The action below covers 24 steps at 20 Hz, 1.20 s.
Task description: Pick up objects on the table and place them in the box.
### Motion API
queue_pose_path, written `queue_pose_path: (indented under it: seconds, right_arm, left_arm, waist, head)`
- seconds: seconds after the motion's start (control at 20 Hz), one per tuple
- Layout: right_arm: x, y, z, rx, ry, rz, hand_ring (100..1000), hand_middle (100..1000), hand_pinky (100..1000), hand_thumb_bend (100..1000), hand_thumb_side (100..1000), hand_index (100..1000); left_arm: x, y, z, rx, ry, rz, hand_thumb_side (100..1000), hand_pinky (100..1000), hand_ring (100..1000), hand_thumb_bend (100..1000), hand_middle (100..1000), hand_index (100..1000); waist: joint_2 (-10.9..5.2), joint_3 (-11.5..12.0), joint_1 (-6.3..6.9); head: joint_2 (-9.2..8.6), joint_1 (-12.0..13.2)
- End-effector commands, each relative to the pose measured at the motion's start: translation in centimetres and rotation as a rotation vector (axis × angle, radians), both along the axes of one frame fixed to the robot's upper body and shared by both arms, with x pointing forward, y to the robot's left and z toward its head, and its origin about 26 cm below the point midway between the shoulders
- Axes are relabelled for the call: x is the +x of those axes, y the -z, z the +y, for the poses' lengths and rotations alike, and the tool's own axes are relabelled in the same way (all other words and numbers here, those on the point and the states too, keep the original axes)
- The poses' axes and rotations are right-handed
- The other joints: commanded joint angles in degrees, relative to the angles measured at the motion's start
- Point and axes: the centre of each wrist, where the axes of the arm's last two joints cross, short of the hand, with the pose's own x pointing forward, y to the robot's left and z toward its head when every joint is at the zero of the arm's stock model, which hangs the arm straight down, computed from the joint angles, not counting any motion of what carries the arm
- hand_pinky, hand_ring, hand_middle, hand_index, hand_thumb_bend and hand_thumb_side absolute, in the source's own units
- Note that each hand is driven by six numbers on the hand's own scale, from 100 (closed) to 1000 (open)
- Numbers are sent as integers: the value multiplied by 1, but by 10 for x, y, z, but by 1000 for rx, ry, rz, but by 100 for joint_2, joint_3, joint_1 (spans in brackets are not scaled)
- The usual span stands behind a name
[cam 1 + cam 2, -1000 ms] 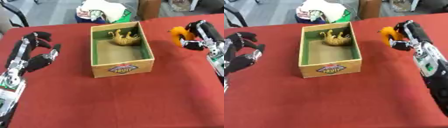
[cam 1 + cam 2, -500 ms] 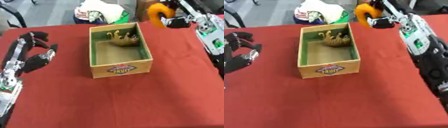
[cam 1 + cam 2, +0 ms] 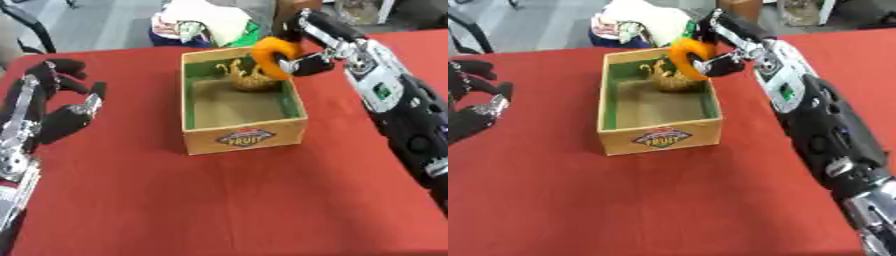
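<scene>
Right hand, black with silver joints, reaches in from the upper right and has its fingers curled round an orange object, smooth and rounded. It holds the object in the air over the far right corner of the box, just above the rim. That box is a shallow rectangular cardboard tray with tan outer walls, green inner walls, a plain brown floor, and a printed fruit label on its near end. Inside, at the far end, lies a tan spotted toy animal, partly hidden behind the orange object. Cloth in a flat, even red covers the desk, and the box sits near its middle. Left hand hovers above the desk at the left edge, well apart from the box, fingers spread and relaxed, holding nothing. Beyond the far edge of the desk sits a crumpled heap of pale fabric
</scene>
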Motion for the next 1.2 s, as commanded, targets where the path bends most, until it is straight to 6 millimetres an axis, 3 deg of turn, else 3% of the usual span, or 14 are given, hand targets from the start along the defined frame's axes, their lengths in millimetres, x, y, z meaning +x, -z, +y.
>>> queue_pose_path:
  seconds: [0.05,0.15,0.2,0.3,0.5,0.6,0.95,1.1,1.2]
  right_arm:
    - [2,-11,10,-30,-23,-36,565,335,558,100,100,441]
    - [2,-8,12,-56,-28,-30,581,379,570,100,100,484]
    - [2,-6,13,-68,-27,-27,606,458,587,100,100,561]
    - [2,-5,12,-82,-16,-29,675,599,626,186,101,719]
    - [1,-7,10,-65,27,-68,784,814,699,325,280,863]
    - [1,-8,9,-53,47,-95,813,862,724,367,342,890]
    - [-2,-16,3,-8,84,-151,831,925,736,426,390,920]
    - [-6,-22,-4,23,93,-175,817,911,724,412,372,913]
    - [-10,-28,-12,50,101,-194,802,877,713,357,337,899]
  left_arm:
    - [1,-9,-1,-2,5,-27,173,702,525,360,557,703]
    - [1,-8,-1,-5,3,-24,173,702,525,361,557,703]
    - [1,-8,-1,-6,2,-23,173,703,525,362,557,703]
    - [1,-7,-1,-7,1,-20,173,703,525,364,556,703]
    - [1,-6,0,-9,-2,-18,174,703,525,364,556,703]
    - [1,-6,0,-9,-5,-18,174,703,524,366,556,703]
    - [1,-6,2,-12,-18,-19,175,705,526,368,558,703]
    - [0,-6,4,-14,-29,-23,174,705,527,368,558,703]
    - [0,-6,6,-14,-36,-24,174,705,527,368,558,703]
  waist:
    - [-90,9,2]
    - [-87,-2,3]
    - [-86,-12,3]
    - [-85,-29,4]
    - [-81,-62,11]
    - [-80,-79,16]
    - [-72,-139,31]
    - [-63,-186,31]
    - [-56,-228,29]
  head:
    - [7,-29]
    - [11,-26]
    - [10,-20]
    - [10,-7]
    - [11,10]
    - [13,15]
    - [3,43]
    - [-9,78]
    - [-13,117]
